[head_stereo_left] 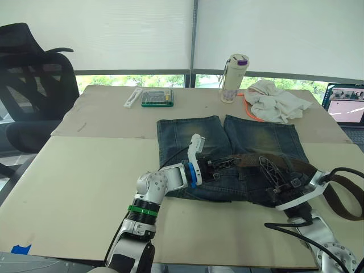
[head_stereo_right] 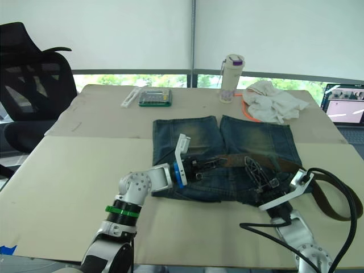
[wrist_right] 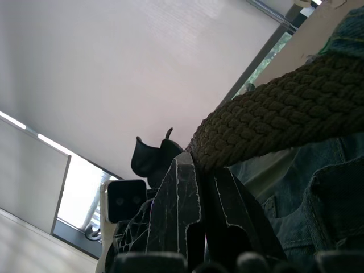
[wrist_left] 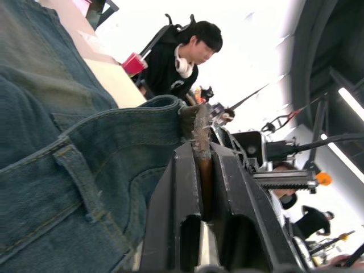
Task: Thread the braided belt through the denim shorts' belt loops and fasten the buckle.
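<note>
One desk (head_stereo_left: pixel 85 170), one pair of denim shorts (head_stereo_left: pixel 250 142) lying flat at its middle with the waistband toward me, and one braided belt (head_stereo_left: pixel 250 160) running across that waistband, its loose end looping off past the right edge of the shorts. I have my left gripper (head_stereo_left: pixel 219 166) at the left part of the waistband, jaws closed on a thin edge of the brown strap beside a belt loop (wrist_left: pixel 79 170). My right gripper (head_stereo_right: pixel 259 179) sits at the right part of the waistband, jaws pinched shut on the woven strap.

To do this feed well, I judge I should keep one hold pinning belt and denim steady while the other draws the strap flat and untwisted, in line with the waistband, so the weave does not snag on a loop. I cannot pick out the buckle.

Far side: one bottle (head_stereo_left: pixel 234 77), one white cloth (head_stereo_left: pixel 276 101), one laptop (head_stereo_left: pixel 345 105).
</note>
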Action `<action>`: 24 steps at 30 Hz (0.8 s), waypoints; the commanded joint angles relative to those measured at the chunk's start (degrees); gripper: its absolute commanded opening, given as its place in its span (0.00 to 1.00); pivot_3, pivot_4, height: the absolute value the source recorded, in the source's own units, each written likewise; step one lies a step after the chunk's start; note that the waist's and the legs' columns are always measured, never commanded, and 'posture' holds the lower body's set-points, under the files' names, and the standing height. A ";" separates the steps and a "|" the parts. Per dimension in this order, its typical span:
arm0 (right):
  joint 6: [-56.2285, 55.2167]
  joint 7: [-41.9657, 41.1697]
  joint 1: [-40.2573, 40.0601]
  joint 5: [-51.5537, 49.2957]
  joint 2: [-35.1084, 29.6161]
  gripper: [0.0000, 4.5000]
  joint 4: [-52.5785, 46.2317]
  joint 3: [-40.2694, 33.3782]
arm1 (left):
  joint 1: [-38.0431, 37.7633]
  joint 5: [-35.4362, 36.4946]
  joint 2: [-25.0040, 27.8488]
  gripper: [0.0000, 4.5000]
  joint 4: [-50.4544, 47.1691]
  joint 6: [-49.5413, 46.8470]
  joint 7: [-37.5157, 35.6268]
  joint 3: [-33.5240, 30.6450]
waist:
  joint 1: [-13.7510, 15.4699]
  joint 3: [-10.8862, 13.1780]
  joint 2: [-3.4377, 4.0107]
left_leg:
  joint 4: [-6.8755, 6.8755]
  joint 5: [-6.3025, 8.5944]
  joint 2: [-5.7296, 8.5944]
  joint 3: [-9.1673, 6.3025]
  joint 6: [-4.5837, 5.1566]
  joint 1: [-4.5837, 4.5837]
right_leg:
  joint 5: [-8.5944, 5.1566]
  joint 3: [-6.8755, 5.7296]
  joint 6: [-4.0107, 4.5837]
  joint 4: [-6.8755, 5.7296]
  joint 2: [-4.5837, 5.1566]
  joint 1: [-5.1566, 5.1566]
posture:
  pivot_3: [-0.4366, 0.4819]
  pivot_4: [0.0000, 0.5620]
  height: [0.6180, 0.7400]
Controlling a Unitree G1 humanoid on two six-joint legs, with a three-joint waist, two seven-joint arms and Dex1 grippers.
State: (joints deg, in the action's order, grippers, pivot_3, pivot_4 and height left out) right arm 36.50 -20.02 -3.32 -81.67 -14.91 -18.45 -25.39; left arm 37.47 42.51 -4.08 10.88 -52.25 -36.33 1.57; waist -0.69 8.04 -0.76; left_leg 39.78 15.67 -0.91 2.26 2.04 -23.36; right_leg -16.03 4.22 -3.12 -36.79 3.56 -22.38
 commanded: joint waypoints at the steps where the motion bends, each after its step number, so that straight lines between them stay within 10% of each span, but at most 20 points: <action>1: -2.17 1.12 1.23 2.17 -0.20 0.00 0.30 -0.44 | 0.95 -8.93 2.53 0.54 -1.41 11.91 -1.12 4.13 | 0.01 0.00 0.00 | 0.00 0.00 0.00 0.00 0.00 0.00 | 0.00 0.00 0.00 0.00 0.00 0.00 | 0.48 0.27 1.00; 7: -4.13 4.90 2.95 6.54 0.35 0.00 4.42 -0.93 | -0.76 -20.18 10.18 0.98 -1.92 30.11 -9.09 10.23 | 0.02 -0.01 0.01 | -0.07 -0.05 0.00 0.01 -0.09 0.02 | 0.01 0.01 0.02 -0.01 0.00 -0.02 | 0.48 0.27 1.00; 24: -0.29 3.53 -0.72 6.26 -7.24 0.00 10.45 -8.45 | -4.27 -28.27 18.87 0.99 -6.02 40.85 -19.99 16.60 | 0.33 -0.01 0.02 | -0.08 -0.12 0.04 0.01 0.09 -0.04 | 0.01 -0.18 0.01 -0.01 0.35 0.03 | 0.48 0.27 1.00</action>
State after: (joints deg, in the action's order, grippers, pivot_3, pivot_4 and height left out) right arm 35.06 -15.14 -3.85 -73.47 -21.32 -7.12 -32.65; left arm 32.81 13.52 15.02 7.19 -11.39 -55.82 18.83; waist -0.36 8.04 -0.74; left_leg 39.70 15.55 -0.87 2.27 2.13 -23.40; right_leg -16.03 4.04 -3.11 -36.80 3.91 -22.35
